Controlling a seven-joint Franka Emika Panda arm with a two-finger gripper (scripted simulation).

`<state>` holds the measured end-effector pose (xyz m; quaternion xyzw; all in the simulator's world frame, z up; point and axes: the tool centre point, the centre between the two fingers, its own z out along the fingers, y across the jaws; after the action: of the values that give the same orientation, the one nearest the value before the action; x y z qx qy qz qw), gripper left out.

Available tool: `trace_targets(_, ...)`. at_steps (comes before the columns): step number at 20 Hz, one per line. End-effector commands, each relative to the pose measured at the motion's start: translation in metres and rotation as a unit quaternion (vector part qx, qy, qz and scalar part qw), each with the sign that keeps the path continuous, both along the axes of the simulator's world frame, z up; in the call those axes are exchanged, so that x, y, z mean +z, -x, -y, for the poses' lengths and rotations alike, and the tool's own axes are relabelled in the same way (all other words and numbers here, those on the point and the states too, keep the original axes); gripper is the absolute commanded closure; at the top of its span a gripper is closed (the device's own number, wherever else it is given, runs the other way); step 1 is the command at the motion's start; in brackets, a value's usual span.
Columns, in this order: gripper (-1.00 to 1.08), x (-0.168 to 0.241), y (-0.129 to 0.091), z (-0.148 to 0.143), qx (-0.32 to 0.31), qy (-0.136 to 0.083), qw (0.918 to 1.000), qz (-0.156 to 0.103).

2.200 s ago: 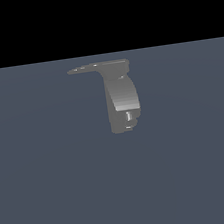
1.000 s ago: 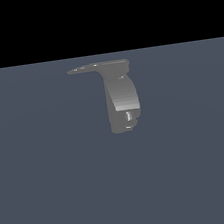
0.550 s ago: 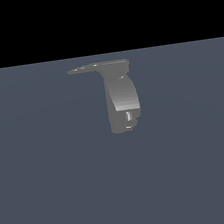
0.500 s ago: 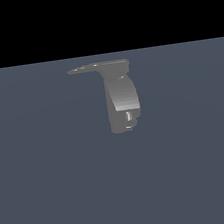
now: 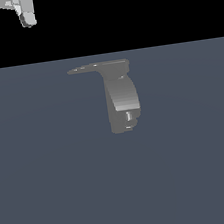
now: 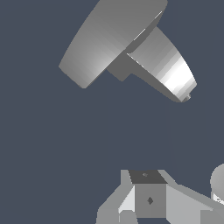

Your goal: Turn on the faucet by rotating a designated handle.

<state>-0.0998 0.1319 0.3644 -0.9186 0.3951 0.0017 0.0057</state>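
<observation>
Jaws' spread unreadable; shiny curved grey faucet carries a flat tapering handle.

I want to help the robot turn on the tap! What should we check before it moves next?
1. Faucet in view, upright: ok.
2. Handle sticking out sideways, nothing on it: ok.
3. Tool near the handle: not ok, it is high up, toward the exterior view's left.
4. Tool touching the handle: not ok, clearly apart.
5. Tool open or shut: cannot tell.
6. Floor around faucet free of other things: ok.
</observation>
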Motion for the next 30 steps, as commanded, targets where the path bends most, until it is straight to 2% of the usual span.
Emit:
trace_targets(1, 1.08, -0.007, -0.013, -0.004, -0.026, 0.000, 0.9997, 0.000)
trace_targets(9, 1.08, -0.031, -0.055, -0.009, -0.108, 0.000, 0.9942, 0.000)
trace_targets(16, 1.08, -0.052, -0.094, -0.007, -0.182, 0.001, 0.9834, -0.001)
trace_targets(22, 1.08, -0.072, -0.130, 0.000, -0.250, 0.003, 0.9683, -0.001)
trace_targets(30, 1.08, -0.098, -0.175, 0.019, -0.339, 0.005, 0.9406, -0.002)
